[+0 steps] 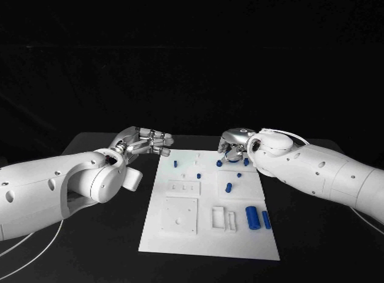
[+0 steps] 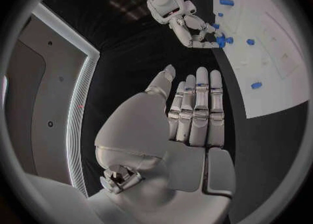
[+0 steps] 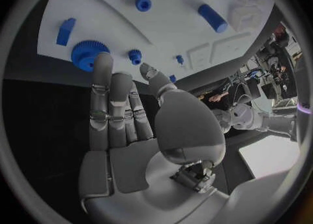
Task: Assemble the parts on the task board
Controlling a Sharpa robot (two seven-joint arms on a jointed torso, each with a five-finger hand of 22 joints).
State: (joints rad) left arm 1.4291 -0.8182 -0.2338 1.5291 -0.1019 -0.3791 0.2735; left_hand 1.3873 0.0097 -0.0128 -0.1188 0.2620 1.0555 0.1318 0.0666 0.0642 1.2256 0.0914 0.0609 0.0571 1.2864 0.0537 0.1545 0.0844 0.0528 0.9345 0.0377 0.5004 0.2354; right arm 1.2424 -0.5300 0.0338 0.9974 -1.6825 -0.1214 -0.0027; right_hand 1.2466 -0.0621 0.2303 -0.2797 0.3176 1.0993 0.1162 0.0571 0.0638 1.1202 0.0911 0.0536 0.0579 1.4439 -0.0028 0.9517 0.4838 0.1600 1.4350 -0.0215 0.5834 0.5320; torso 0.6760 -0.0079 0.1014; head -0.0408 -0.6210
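— Black table [image 1: 90, 236], white board [image 1: 211, 236] in the middle. Where's the gear [image 3: 86, 54]?
— On the board's far end — just past the right hand [image 3: 130, 130], fingers straight, holding nothing.
— Left hand [image 2: 189, 114]?
— Flat, empty, beside the board.

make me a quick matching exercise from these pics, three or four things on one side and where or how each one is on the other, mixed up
Things:
1. left hand
2. right hand
3. blue gear
4. two blue cylinders

Places or states:
A. lying side by side at the task board's near right
B. open, off the board's far left corner
C. lying flat beside the right hand's fingertips
D. over the board's far right corner

Pairs: 1-B, 2-D, 3-C, 4-A
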